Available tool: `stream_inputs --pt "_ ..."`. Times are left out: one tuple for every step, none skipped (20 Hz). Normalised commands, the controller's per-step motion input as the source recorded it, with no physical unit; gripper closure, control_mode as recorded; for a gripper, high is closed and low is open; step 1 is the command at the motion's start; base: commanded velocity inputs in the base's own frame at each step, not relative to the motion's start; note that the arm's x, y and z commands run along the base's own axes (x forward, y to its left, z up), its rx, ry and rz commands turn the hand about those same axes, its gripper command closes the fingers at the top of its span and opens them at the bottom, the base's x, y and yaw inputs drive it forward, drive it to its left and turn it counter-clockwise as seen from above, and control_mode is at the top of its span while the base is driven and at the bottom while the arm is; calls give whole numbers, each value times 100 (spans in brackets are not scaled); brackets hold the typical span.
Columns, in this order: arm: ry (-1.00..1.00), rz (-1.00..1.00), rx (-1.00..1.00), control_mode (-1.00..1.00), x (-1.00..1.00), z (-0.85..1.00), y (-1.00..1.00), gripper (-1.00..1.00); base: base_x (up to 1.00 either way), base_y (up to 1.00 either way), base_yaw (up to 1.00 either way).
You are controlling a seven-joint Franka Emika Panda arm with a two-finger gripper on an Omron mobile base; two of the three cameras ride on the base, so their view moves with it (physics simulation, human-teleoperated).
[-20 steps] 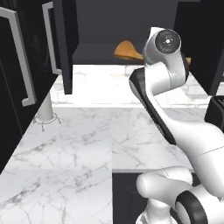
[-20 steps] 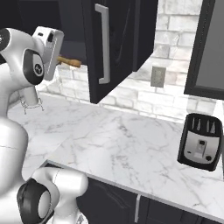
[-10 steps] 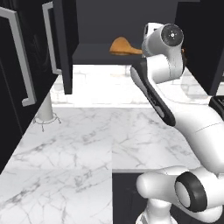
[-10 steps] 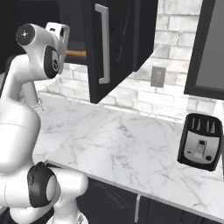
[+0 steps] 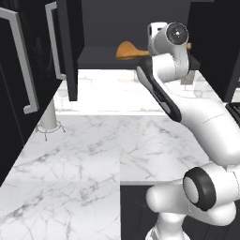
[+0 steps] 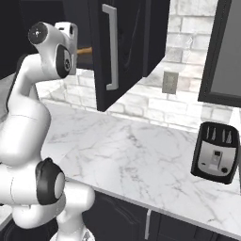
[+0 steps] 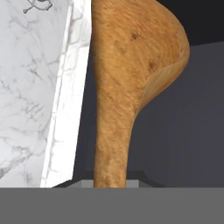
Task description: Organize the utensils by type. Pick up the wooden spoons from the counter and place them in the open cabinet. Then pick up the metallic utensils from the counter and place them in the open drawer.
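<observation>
I count one wooden spoon (image 7: 131, 78) clenched in my gripper (image 5: 157, 35), its broad bowl (image 5: 127, 50) over the open cabinet's shelf (image 5: 101, 57), inside the front edge. One door (image 6: 117, 47) stands open beside my hand; the counter (image 5: 93, 140) below has free room.

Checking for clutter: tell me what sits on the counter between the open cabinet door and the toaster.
Nothing: in the right base view, bare marble counter runs from the cabinet door to the toaster.
</observation>
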Motion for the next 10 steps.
stream_inputs --pt "0 0 -4 -100 45 0 2 100 0 0 0" --pt "0 0 0 -100 47 0 0 100 0 0 0" --pt "0 0 0 -100 51 -3 0 100 0 0 0" --pt "0 0 0 -100 49 -4 0 100 0 0 0" --pt "0 0 0 -100 49 -5 0 100 0 0 0" --pt "0 0 0 -100 49 -7 0 100 0 0 0" --pt "0 0 0 -100 49 -4 0 100 0 0 0" --pt "0 0 0 -100 51 -1 7 100 0 0 0" --pt "0 0 0 -100 51 0 6 100 0 0 0" --pt "0 0 0 -100 48 -1 4 100 0 0 0"
